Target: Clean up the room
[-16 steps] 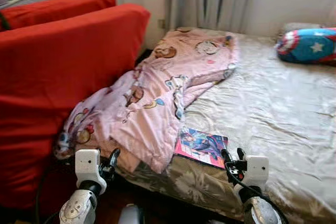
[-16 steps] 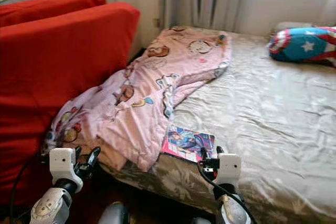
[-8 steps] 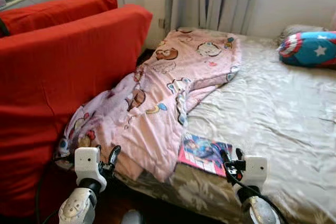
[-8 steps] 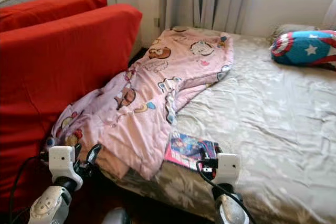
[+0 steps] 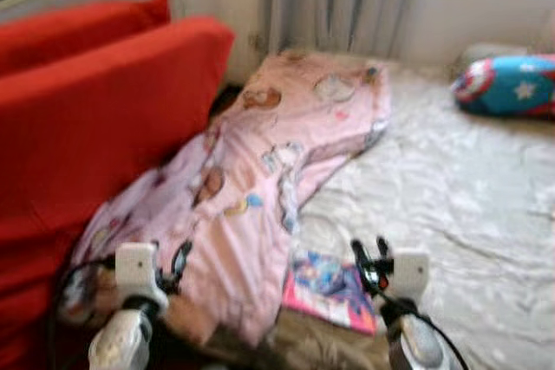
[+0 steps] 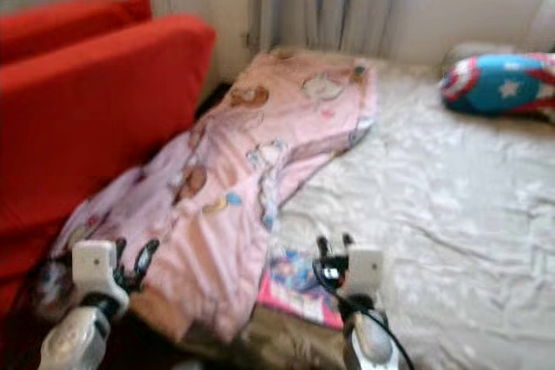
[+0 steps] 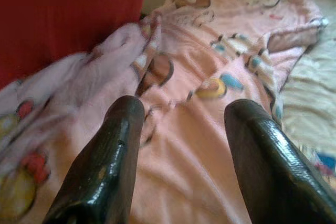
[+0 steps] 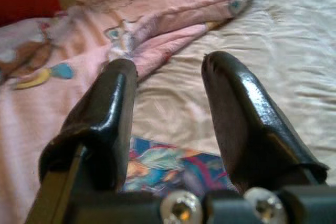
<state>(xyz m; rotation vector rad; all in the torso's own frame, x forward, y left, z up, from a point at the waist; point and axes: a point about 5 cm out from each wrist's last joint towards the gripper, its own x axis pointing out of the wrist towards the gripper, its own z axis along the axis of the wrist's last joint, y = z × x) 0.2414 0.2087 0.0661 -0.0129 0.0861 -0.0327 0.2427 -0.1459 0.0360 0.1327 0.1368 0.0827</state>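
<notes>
I see one pink blanket with cartoon prints, rumpled in a long strip down the left side of the bed, from near the curtain to the bed's near edge, where it spills over and rests against the red cushions. One book with a bright cover lies flat on the sheet at the near edge, just beside the blanket's lower fold; I cannot tell whether the fold overlaps its corner.

My left gripper hangs above the lower part of the blanket, jaws spread apart with nothing between them, not touching the cloth. My right gripper hovers over the near edge of the bed, just above the book, jaws likewise parted and holding nothing.

Farther out, one blue pillow with a star and red-and-white rings sits at the far right of the bed, well apart from the blanket. Two red cushions stand to the left of the bed, one behind the other. The head views are blurred.
</notes>
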